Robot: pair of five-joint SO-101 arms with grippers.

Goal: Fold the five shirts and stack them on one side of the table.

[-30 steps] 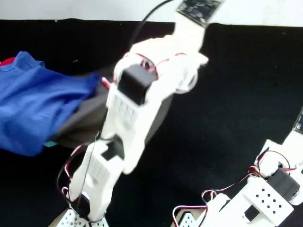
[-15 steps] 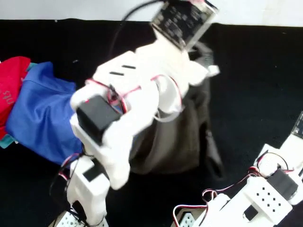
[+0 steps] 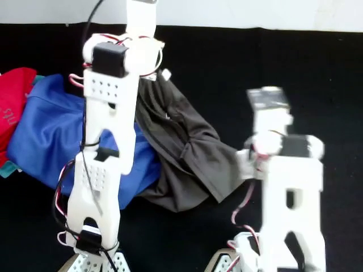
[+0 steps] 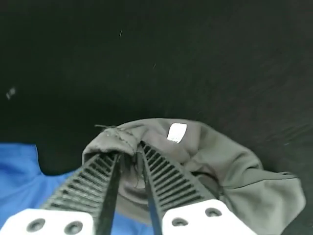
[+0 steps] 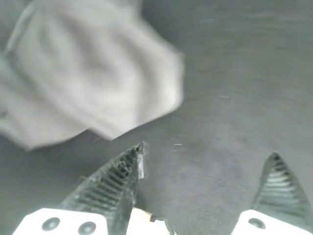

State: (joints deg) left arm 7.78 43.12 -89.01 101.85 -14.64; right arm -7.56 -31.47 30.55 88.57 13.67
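Bases of two white arms sit at the near edge of the black cloth-covered table. On the right, the right gripper hangs over bare black cloth with its jaws spread wide, holding nothing — the crumpled dark grey fabric shirt lies just beyond its tips. That shirt spreads in a heap at the middle of the table, its near-left edge touching the bunched blue cotton shirt, and one end rises in a ridge toward the far left. There the left gripper is clamped tight on a pinched fold of the grey fabric, close by a small white label, holding that end up off the table. Farther left, past the blue shirt, a red shirt lies against it at the table's left edge.
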